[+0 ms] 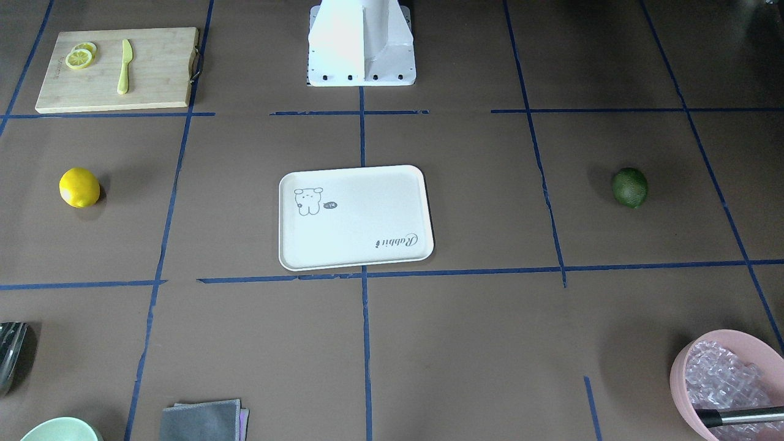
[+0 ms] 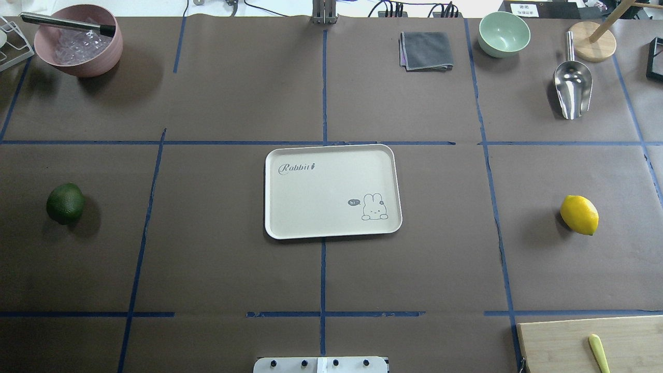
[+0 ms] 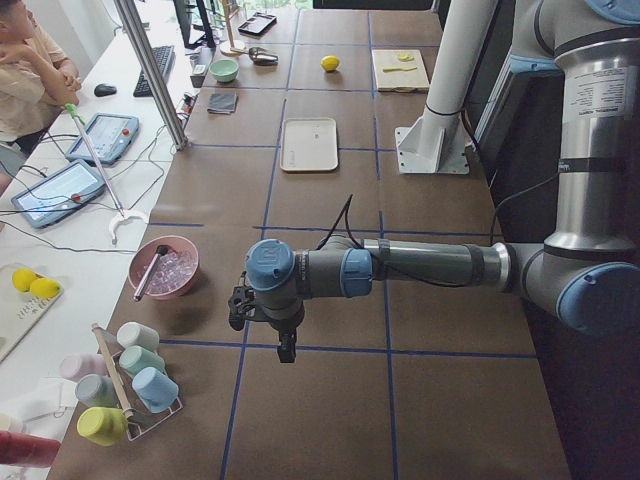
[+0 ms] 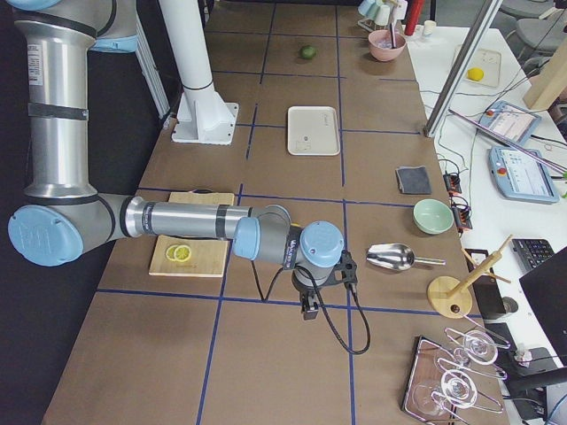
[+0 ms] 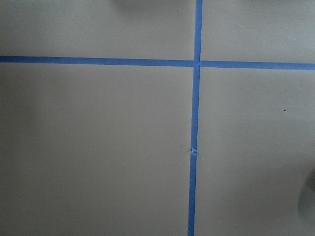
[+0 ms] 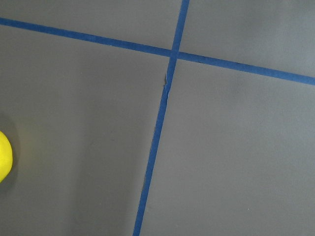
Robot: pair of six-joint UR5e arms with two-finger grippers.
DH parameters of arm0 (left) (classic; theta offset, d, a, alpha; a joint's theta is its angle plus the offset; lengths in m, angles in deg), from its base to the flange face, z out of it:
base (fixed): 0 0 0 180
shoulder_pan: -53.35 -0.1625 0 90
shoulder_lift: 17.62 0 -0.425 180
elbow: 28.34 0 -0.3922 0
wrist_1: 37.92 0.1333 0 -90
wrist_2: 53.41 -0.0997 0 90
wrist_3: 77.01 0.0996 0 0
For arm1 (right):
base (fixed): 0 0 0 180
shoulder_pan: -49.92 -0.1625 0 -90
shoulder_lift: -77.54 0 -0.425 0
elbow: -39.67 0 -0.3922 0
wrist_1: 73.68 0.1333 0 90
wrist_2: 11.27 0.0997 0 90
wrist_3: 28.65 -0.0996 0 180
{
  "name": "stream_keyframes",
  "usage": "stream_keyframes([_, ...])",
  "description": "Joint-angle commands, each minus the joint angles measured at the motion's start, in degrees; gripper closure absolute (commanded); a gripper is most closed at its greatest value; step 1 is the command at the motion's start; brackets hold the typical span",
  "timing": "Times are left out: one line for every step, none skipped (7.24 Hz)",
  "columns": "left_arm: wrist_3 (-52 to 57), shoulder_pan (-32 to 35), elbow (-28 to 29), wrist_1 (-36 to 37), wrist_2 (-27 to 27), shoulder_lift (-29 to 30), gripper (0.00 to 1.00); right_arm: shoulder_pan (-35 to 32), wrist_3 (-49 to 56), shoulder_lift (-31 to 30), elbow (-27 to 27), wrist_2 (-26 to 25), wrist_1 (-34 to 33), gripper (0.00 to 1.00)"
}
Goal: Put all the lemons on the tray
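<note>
Yellow lemon [image 2: 579,214]: lies on the worktop [image 2: 228,259] at 3 o'clock from the tray [image 2: 321,197], well apart from it.
Green lemon [image 2: 65,203]: lies at 9 o'clock from the tray, well apart from it.
Handling (judged): firm, moderately heavy, with a smooth or dimpled rind. The oval body probably rolls if nudged.
Hold point (judged): across the short waist, clear of the pointed tips.
Tray: sits mid-worktop, flat with a low rim, and carries no lemon yet.
Pink bowl [image 2: 103,59]: at 10 o'clock from the tray. It holds clear bubbly pieces and a dark-handled tool.
Mint bowl [image 2: 505,51]: at 1 o'clock from the tray. Nothing shows inside.
Left hand [image 3: 287,345]: hangs over bare worktop. Whether it is spread or pressed together cannot be told.
Right hand [image 4: 310,308]: hangs over bare worktop. Its state cannot be told either.
</note>
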Motion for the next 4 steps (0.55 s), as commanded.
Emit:
stream_keyframes([-0.03,-0.01,0.07,-0.02,-0.43,0.06,0.00,0.00,0.00,-0.03,0.03,0.00,0.00,0.00])
stream_keyframes([-0.11,-0.01,-0.36,-0.02,-0.43,-0.20,0.00,0.00,0.00,-0.03,0.03,0.09,0.00,0.00])
stream_keyframes([-0.29,-0.01,-0.54,-0.02,-0.52,-0.29,0.00,0.00,0.00,-0.03,0.03,0.09,0.00,0.00])
stream_keyframes([-0.46,-0.01,-0.37,-0.11,-0.35,-0.21,0.00,0.00,0.00,0.06,0.20,0.17,0.00,0.00])
